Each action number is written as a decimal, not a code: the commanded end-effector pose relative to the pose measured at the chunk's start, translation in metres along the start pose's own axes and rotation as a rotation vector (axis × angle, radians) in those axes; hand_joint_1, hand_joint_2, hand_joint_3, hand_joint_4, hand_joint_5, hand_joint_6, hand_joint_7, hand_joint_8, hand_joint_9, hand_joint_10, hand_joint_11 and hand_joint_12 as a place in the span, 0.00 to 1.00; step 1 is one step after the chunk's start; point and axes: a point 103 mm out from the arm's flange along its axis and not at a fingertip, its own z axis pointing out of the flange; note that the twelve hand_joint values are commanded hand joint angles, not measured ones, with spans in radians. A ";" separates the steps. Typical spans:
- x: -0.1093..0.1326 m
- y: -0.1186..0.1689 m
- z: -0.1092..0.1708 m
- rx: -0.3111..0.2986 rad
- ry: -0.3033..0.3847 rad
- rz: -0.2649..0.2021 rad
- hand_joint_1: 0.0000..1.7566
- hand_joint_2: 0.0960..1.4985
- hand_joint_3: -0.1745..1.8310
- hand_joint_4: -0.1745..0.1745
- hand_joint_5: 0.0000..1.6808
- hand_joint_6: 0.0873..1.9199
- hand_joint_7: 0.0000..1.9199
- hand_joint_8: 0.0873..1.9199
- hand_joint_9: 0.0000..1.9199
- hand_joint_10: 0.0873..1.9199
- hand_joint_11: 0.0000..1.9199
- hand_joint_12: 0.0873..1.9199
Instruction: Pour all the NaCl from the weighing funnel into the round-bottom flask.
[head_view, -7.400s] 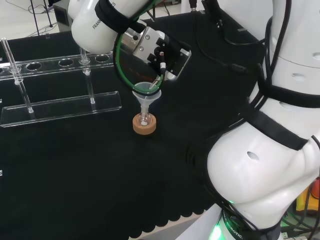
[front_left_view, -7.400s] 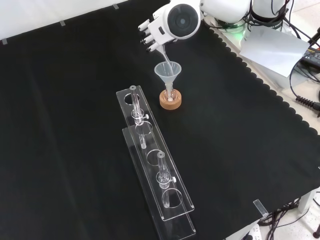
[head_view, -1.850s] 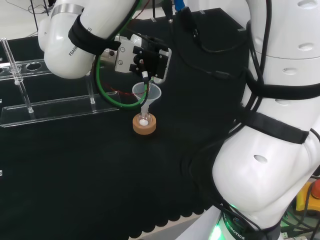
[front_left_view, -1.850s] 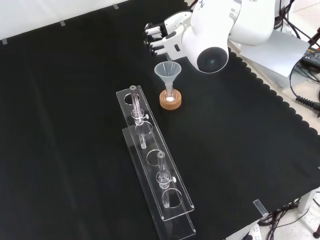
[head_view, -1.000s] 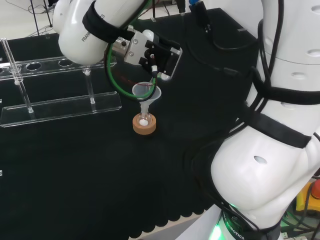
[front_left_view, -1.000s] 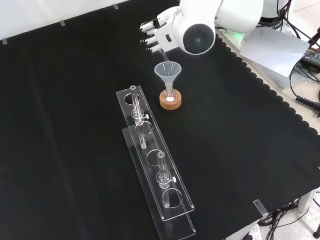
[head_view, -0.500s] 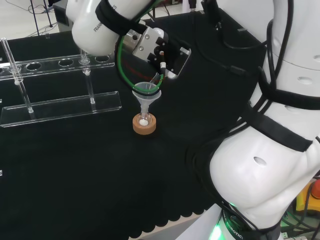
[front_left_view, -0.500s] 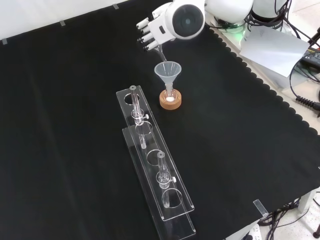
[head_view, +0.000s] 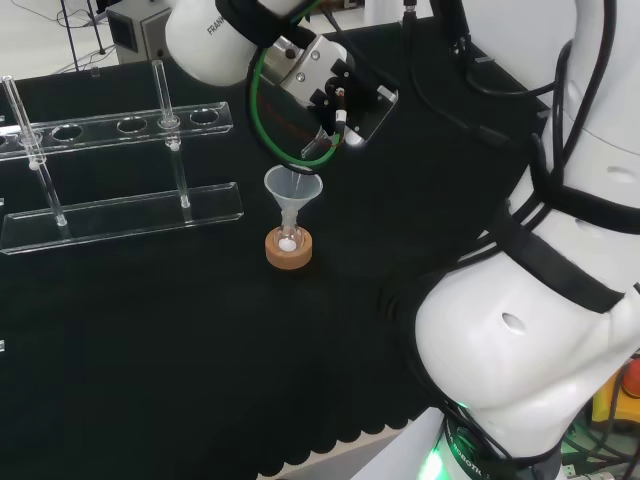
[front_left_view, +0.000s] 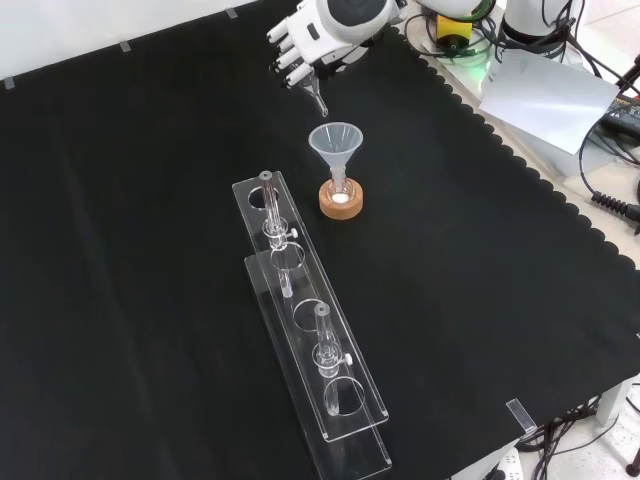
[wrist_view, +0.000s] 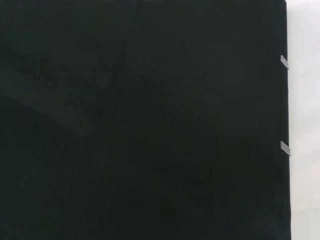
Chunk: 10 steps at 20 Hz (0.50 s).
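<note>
A small round-bottom flask (head_view: 288, 240) sits in a cork ring (head_view: 288, 250) with a clear plastic funnel (head_view: 293, 188) in its neck; white powder lies in its bottom. In the front view the funnel (front_left_view: 334, 141) stands above the cork ring (front_left_view: 341, 201). The hand (head_view: 345, 100) hovers above and to the right of the funnel in the head view, its fingers curled round a clear weighing funnel (head_view: 325, 142) whose spout points down, clear of the funnel's rim. The front view shows the hand (front_left_view: 305, 38) farther off than the funnel, with the thin spout (front_left_view: 316, 97) below it.
A long clear test-tube rack (front_left_view: 312, 345) with upright tubes lies close to the flask, nearer in the front view and left in the head view (head_view: 120, 210). The wrist view shows bare black cloth (wrist_view: 150, 125) and its edge with clips (wrist_view: 284, 61).
The hand has risen and drawn back from the funnel with the weighing funnel, its spout now lifted clear of the rim. The flask and funnel have not moved.
</note>
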 end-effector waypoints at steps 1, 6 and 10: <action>-0.004 0.010 0.026 0.012 0.116 -0.030 0.60 0.75 0.00 1.00 0.64 0.45 0.29 0.28 0.47 0.19 0.31 0.60; -0.007 0.014 0.034 0.016 0.153 -0.033 0.60 0.75 0.00 1.00 0.64 0.45 0.29 0.28 0.47 0.19 0.31 0.61; -0.010 0.017 0.037 0.016 0.174 -0.034 0.60 0.75 0.00 1.00 0.63 0.46 0.29 0.28 0.47 0.19 0.31 0.61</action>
